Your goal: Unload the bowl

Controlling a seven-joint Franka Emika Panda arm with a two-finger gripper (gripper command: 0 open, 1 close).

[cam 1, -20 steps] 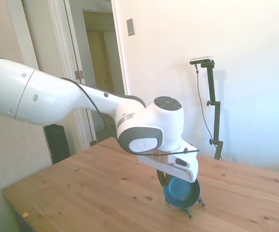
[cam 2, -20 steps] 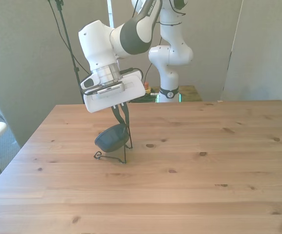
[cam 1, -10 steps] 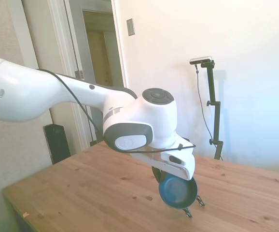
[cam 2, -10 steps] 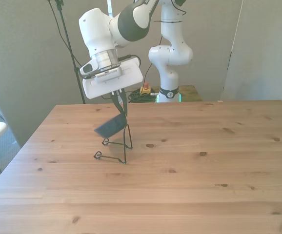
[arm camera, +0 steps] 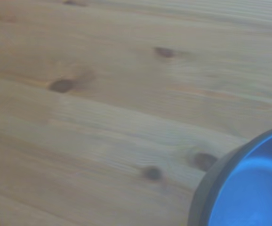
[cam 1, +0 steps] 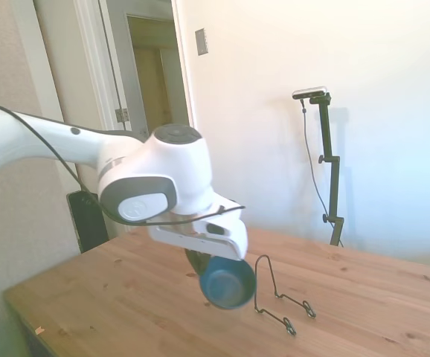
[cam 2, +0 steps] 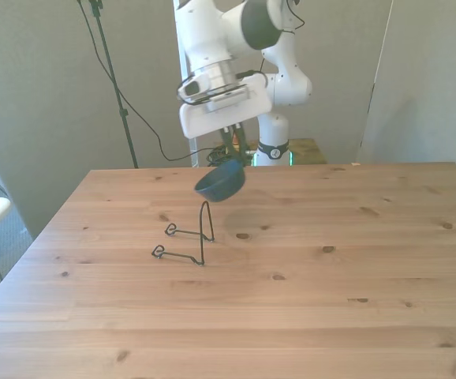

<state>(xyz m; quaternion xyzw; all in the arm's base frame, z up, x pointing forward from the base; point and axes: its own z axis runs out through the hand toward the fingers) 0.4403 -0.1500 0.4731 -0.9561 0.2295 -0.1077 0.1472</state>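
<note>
Dark-blue and smooth, the small round bowl (cam 1: 228, 283) is hanging in the air above the pale wooden table (cam 1: 126, 297), clear of the thin black wire stand (cam 1: 278, 297), which is standing bare on the boards just beside and below it. We are gripping the bowl by its rim with the white arm's two-finger gripper (cam 2: 233, 155); the fingers are closed narrowly on that edge, and in the front view the bowl (cam 2: 220, 181) is dangling just under them, toward the table's far edge from the wire stand (cam 2: 188, 237). We are judging it as light and stiff, probably glazed or plastic and so slippery, with a thin rim as the only sensible place to pinch; a hard knock on the wood could chip it, so we are favouring a gentle lowering. Being round, it has no true long axis; its opening is tilting sideways rather than facing straight up, showing its blue inside to the side camera, while the front view is showing mostly its dark outer wall. The wrist view is catching only a blurred arc of the bowl's rim and interior (arm camera: 249, 188) over bare wood (arm camera: 103, 94). We are reading the task as well along, with setting down left.
</note>
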